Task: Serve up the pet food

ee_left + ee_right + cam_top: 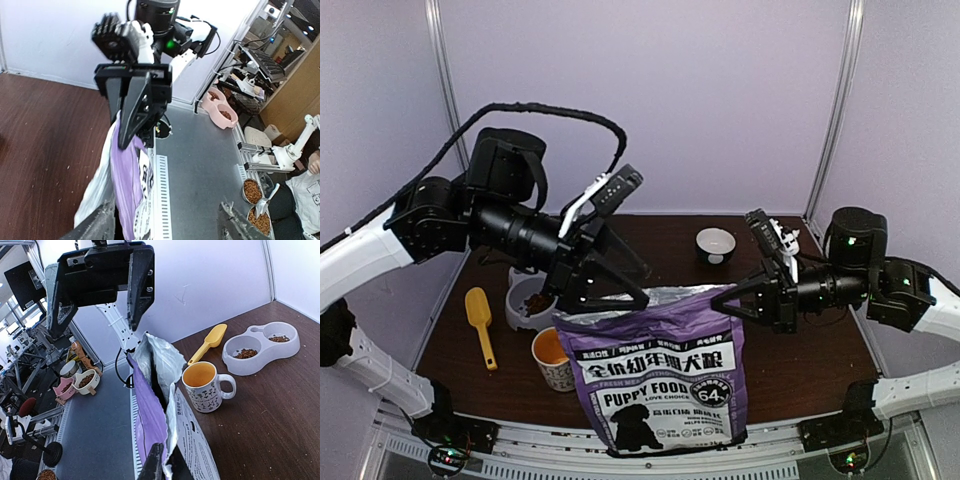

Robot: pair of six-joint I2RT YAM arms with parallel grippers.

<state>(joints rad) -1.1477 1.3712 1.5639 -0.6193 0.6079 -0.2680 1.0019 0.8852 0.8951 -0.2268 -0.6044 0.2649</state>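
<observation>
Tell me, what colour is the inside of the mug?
Orange inside the mug, clearest in the right wrist view.

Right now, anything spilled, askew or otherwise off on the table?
No spill visible. One oddity: the purple bag stands at the table's very near edge, its base seemingly over the metal rail, with only the right gripper pinching its top corner; the left gripper is open beside it. It could tip.
</observation>
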